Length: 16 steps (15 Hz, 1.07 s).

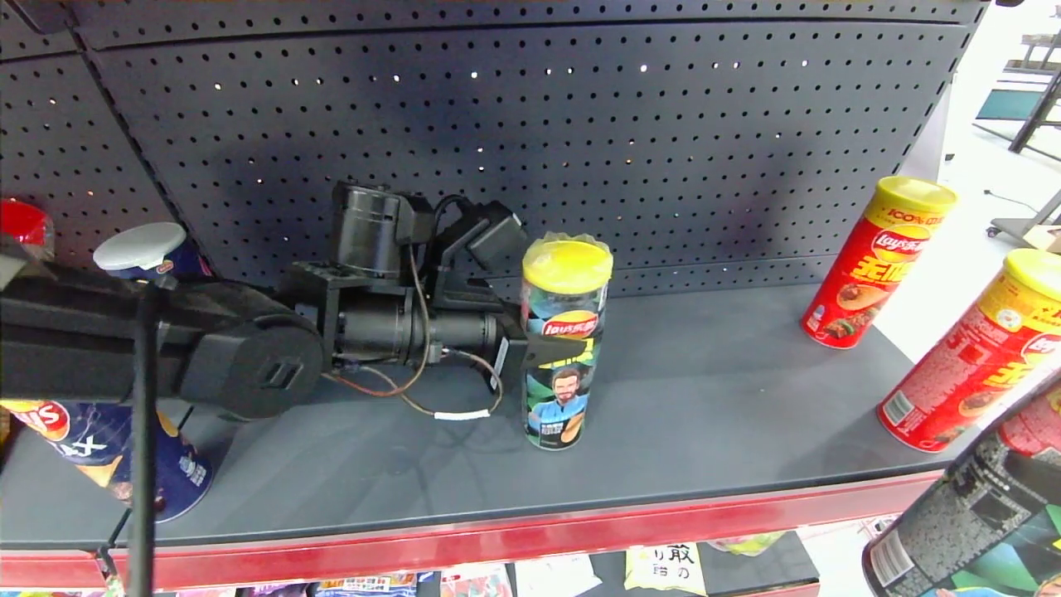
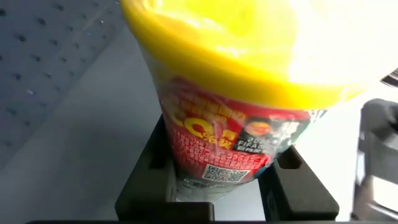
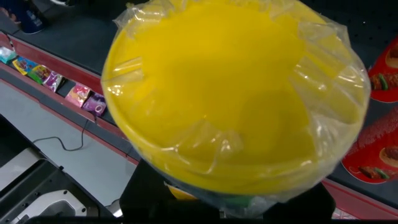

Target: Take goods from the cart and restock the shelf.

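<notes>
A chip can (image 1: 566,340) with a yellow lid and green-and-black label stands upright mid-shelf (image 1: 713,398). My left gripper (image 1: 543,352) is shut on its middle, coming in from the left. In the left wrist view the same can (image 2: 230,124) sits between the two black fingers (image 2: 149,180). A second dark can (image 1: 978,514) hangs tilted at the lower right, in front of the shelf's edge. The right wrist view looks down on its plastic-wrapped yellow lid (image 3: 233,93), with my right gripper (image 3: 230,202) shut on the can below it.
Two red cans (image 1: 879,261) (image 1: 970,356) stand at the shelf's right end. Blue cans (image 1: 108,452) (image 1: 141,246) stand at the left, behind my left arm. A pegboard wall (image 1: 530,124) closes the back. The shelf's red front lip (image 1: 580,522) runs below.
</notes>
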Available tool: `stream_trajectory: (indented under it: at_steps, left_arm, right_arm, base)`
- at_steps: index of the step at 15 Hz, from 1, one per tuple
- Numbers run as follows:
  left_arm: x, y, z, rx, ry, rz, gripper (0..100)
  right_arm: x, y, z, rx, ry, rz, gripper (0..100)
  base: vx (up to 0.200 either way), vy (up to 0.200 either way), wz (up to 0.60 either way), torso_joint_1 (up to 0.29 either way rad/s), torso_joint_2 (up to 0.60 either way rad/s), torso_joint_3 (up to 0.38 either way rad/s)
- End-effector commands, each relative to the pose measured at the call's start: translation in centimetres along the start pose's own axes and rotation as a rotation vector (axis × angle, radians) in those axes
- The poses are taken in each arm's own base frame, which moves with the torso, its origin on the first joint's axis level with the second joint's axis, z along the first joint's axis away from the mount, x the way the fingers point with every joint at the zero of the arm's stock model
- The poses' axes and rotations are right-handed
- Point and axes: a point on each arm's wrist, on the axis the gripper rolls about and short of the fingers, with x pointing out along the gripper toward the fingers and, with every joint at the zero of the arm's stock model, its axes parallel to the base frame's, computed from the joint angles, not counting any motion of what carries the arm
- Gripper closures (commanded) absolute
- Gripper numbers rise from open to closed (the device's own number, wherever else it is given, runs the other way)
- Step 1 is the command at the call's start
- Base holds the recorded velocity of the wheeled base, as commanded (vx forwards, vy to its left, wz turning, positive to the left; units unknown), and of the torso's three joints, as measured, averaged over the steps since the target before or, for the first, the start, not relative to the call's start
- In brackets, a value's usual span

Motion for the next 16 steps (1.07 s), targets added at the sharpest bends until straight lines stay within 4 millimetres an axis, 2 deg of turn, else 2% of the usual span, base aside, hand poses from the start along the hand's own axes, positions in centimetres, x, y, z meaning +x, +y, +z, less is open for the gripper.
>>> stream_trajectory:
  at_steps: [1,4,7,16]
  left_arm:
    - [-1.6,-1.8,0.1,0.008,-0.002,-0.014,100]
    - [-2.4,-2.7,-0.9,-0.003,0.02,-0.015,100]
    - [-2.4,-2.9,-1.5,0.005,0.01,-0.015,100]
    - [-3.2,-4.2,-2.3,-0.001,0.03,-0.022,100]
  right_arm:
    - [-0.1,0.0,0.1,-0.003,-0.005,0.002,100]
    - [-0.1,0.0,0.2,-0.003,-0.007,0.004,100]
    - [-0.1,0.0,0.2,-0.003,-0.007,0.004,100]
    - [0.0,0.0,0.3,-0.003,-0.006,0.004,100]
  base:
    - [0.0,0.0,0.0,0.0,0.0,0.0]
    - [0.0,0.0,0.0,0.0,0.0,0.0]
    - [0.0,0.0,0.0,0.0,0.0,0.0]
    - [0.0,0.0,0.0,0.0,0.0,0.0]
